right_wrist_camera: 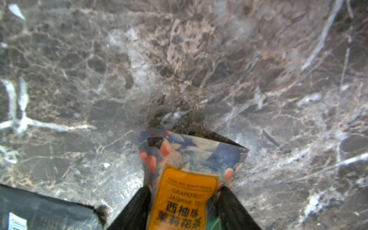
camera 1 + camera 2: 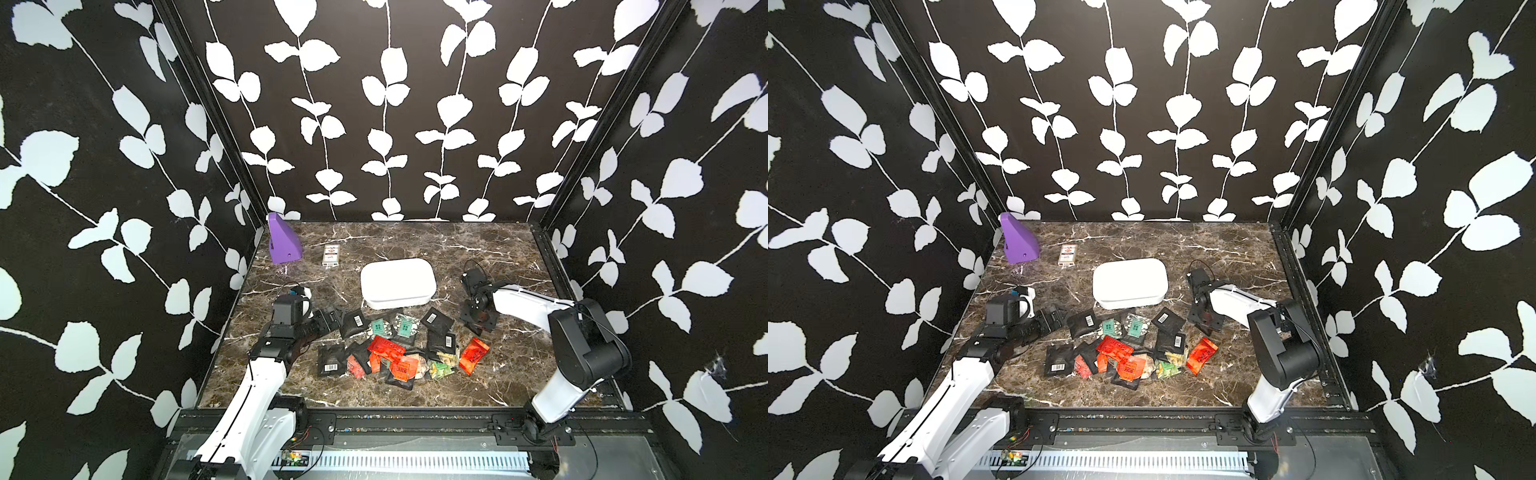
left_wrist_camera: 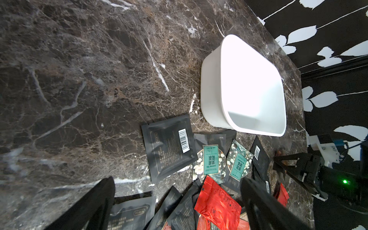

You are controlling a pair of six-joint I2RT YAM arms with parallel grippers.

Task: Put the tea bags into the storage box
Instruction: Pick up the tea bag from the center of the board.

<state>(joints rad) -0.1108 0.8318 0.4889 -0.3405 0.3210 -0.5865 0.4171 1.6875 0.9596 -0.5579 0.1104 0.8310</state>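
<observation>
In both top views the dark veined marble bench [image 2: 498, 257] [image 2: 1233, 257] lay bare behind and to the right of the storage box [image 2: 398, 282] [image 2: 1129, 282], a smooth white tub with rounded corners and low walls. The tea bags [image 2: 395, 349] [image 2: 1125, 353], flat foil squares in black, red and green, overlapped in a loose heap just in front of it, with a bare strip between them and the front rail. A purple wedge [image 2: 283, 245] and a small white packet [image 2: 331, 254] stood near the far left corner.

In the left wrist view the left end effector [image 3: 177, 180] was spread wide over the heap's edge. A black barcoded sachet [image 3: 169, 147] lay flat near the storage box wall [image 3: 211, 89].

In the right wrist view the right end effector [image 1: 184, 189] pinched a glossy grapefruit jasmine tea bag [image 1: 189, 159] by its sides, above open bench [image 1: 179, 59].
</observation>
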